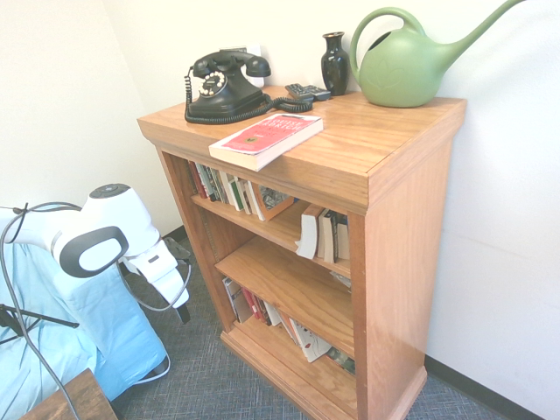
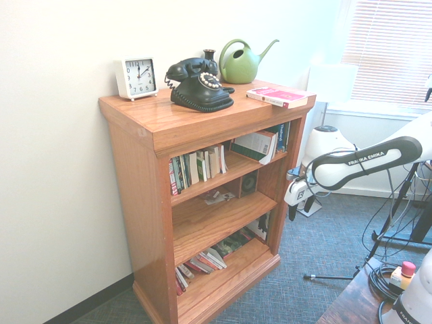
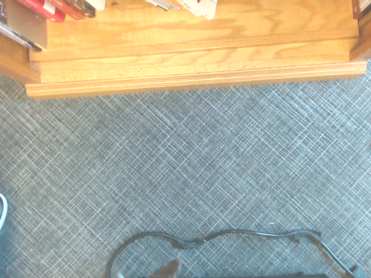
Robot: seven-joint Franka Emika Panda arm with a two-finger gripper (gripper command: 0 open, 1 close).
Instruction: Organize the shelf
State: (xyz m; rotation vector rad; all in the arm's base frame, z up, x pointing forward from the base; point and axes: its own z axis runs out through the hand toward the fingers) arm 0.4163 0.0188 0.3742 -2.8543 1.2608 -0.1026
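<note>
The shelf [image 1: 398,227] [image 2: 145,175] is a honey-brown oak bookcase with three tiers. A pink-red book [image 1: 265,138] [image 2: 278,96] lies flat on its top board near the front edge. Upright books [image 1: 229,188] [image 2: 196,169] fill one end of the upper tier, and a few more [image 1: 319,234] lean at the other end. Toppled books [image 1: 271,315] [image 2: 202,263] lie on the bottom tier. My gripper [image 1: 182,311] [image 2: 297,210] hangs low beside the shelf's front, pointing down, open and holding nothing. The wrist view shows the shelf's base [image 3: 191,63] and grey carpet [image 3: 191,162].
On the top board stand a black rotary phone [image 1: 226,86], a dark vase [image 1: 334,63], a green watering can [image 1: 407,66] and a white clock [image 2: 136,77]. A dark wooden table corner [image 2: 351,304] sits near the arm. A blue cloth [image 1: 105,332] lies behind the gripper.
</note>
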